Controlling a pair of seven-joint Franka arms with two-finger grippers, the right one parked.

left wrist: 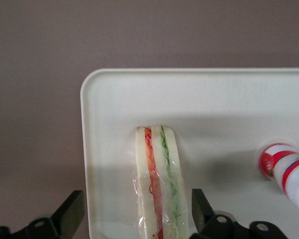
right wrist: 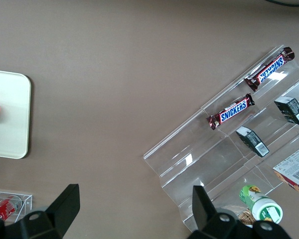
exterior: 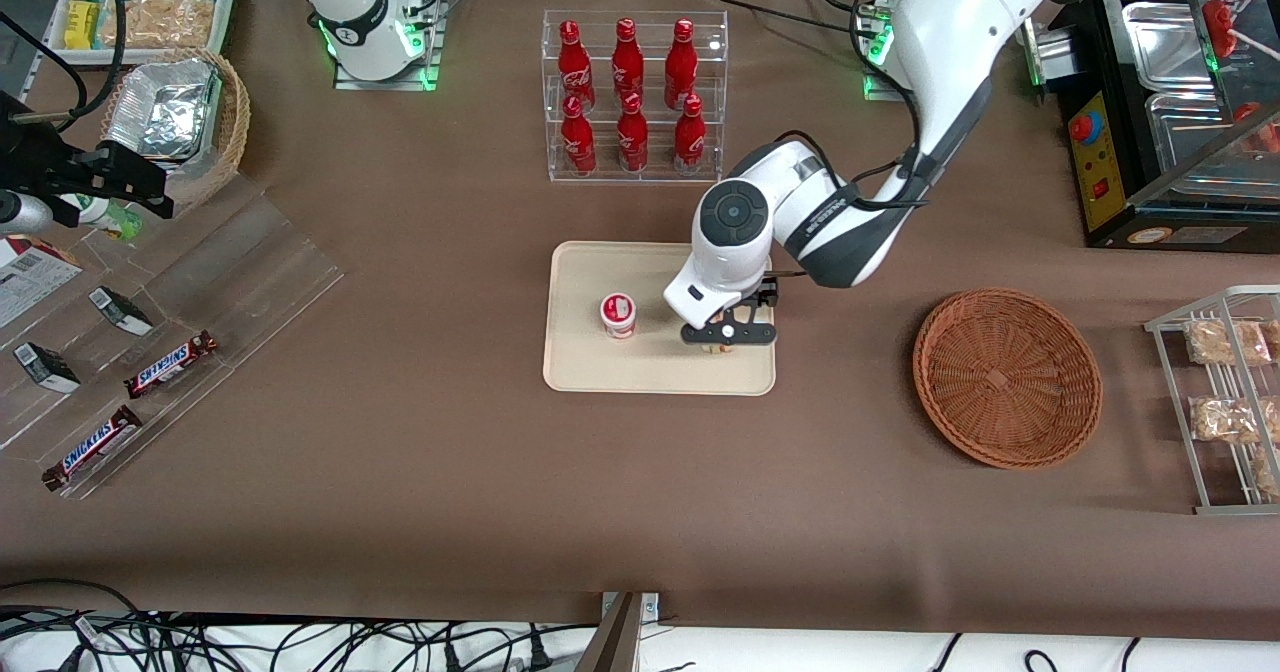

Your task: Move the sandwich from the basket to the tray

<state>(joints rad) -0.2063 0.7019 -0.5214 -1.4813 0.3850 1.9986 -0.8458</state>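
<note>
The sandwich (left wrist: 162,184), a clear-wrapped wedge with white bread and red, orange and green layers, stands on its edge on the cream-beige tray (left wrist: 119,114) near one short rim. My left gripper (left wrist: 136,205) is low over it and open, one finger on each side with a gap between the fingers and the bread. In the front view the gripper (exterior: 727,337) covers nearly all of the sandwich (exterior: 716,349) at the end of the tray (exterior: 590,372) nearest the working arm. The reddish-brown wicker basket (exterior: 1007,377) lies empty toward the working arm's end of the table.
A small white cup with a red lid (exterior: 618,314) stands on the tray beside the gripper. A clear rack of red bottles (exterior: 632,97) stands farther from the front camera. A wire rack with snack packets (exterior: 1225,392) is beside the basket. An acrylic display with Snickers bars (exterior: 170,364) is toward the parked arm's end.
</note>
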